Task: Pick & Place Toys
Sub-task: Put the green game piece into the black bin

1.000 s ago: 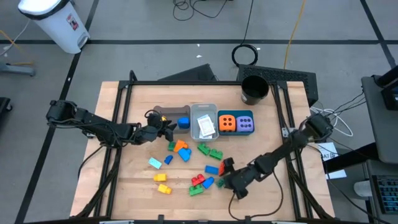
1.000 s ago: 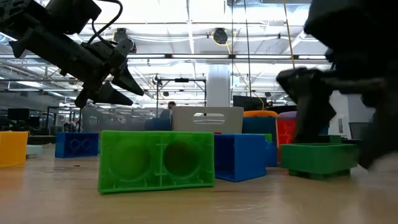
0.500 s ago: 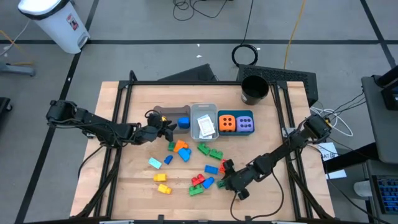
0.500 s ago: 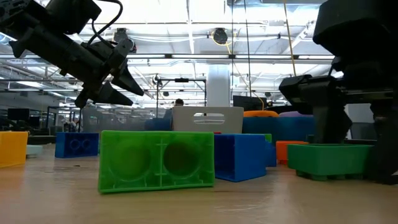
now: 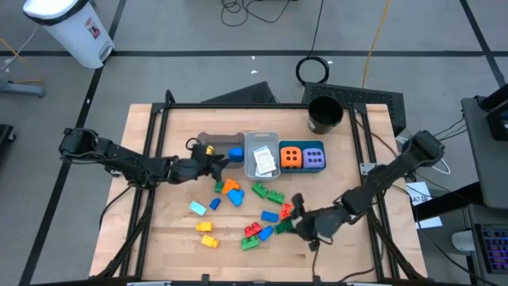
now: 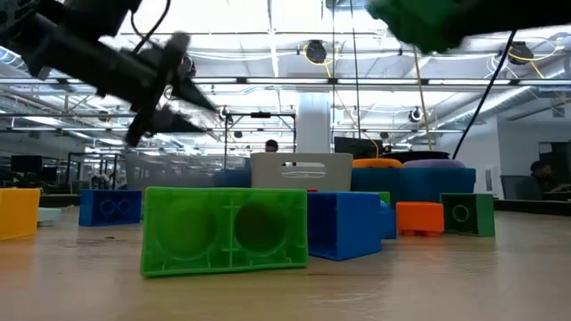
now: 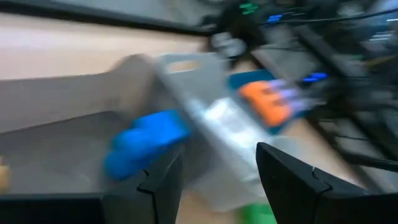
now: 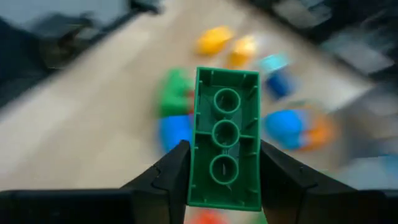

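Observation:
My right gripper [image 5: 290, 219] hangs over the near right part of the table, shut on a green brick [image 8: 225, 146] that the low view shows high above the table, where the brick [image 6: 428, 22] is at the picture's top. Loose bricks lie on the wood: orange and blue [image 5: 230, 191], green [image 5: 268, 192], teal [image 5: 198, 208], yellow [image 5: 206, 234], red and green [image 5: 252, 232]. My left gripper [image 5: 218, 161] stands open at the grey bin [image 5: 210, 143], holding nothing. A blue brick [image 7: 146, 140] lies in that bin. My right gripper pinches the green brick's two long sides [image 8: 198, 162] between its two fingers [image 8: 168, 180]. The brick lies along the fingers, its hollow underside with three round tubes toward the wrist camera. The fingers slant down toward the table's left side. The brick is lifted clear of the table.
A clear bin [image 5: 260, 155] with white cards and a teal bin [image 5: 302, 157] holding an orange and a purple dotted cube stand right of the grey bin. A black cup [image 5: 324, 114] stands at the far right. A big green brick [image 6: 225, 230] lies close to the low camera.
My right gripper has taken hold of the green brick that lay on the table near the red and blue bricks and has risen with it, rolling a little; the brick is now lifted clear. My left gripper has tipped slightly upward in place.

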Controlling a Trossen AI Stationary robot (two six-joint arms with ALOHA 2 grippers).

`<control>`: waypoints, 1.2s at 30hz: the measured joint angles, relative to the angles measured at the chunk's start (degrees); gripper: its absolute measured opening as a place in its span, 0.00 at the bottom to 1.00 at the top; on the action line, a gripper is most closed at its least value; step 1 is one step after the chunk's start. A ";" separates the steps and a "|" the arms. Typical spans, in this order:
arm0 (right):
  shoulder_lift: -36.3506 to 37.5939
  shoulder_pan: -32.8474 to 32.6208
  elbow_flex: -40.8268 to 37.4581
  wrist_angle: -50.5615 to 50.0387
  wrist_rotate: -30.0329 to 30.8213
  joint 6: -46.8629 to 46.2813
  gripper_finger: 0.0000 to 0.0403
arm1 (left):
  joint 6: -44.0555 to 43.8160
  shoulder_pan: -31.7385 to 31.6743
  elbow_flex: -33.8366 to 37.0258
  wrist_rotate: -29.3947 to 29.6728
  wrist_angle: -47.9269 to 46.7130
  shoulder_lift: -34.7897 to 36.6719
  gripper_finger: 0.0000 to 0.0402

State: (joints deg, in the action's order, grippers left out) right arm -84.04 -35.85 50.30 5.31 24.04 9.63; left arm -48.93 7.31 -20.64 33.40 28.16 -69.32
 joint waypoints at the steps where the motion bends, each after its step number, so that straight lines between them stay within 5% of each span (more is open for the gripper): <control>1: 0.93 -0.03 0.00 0.06 4.34 2.85 0.36 | 1.85 0.00 0.00 -1.89 3.13 0.00 0.52; 5: 2.33 0.32 0.04 0.08 19.21 10.65 0.35 | 8.42 0.40 0.00 -9.86 13.51 0.00 0.52; 9: 2.35 1.23 0.04 0.28 25.72 13.54 0.34 | 11.52 2.34 -0.45 -12.47 16.55 0.00 0.52; 16: 1.22 2.20 0.02 0.12 27.69 15.06 0.35 | 14.98 5.65 -3.79 -12.48 16.54 -2.79 0.52; 28: 0.35 3.98 0.04 0.43 29.92 17.95 0.34 | 22.00 6.73 -20.80 -15.66 16.34 -20.01 0.52; 36: 0.34 4.45 -0.57 0.41 29.89 18.36 0.35 | 25.98 6.60 -31.67 -18.97 8.02 -26.59 0.68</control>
State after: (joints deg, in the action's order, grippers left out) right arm -83.70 -31.40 49.74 5.72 53.93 27.99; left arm -22.95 13.91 -52.31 14.43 36.18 -95.91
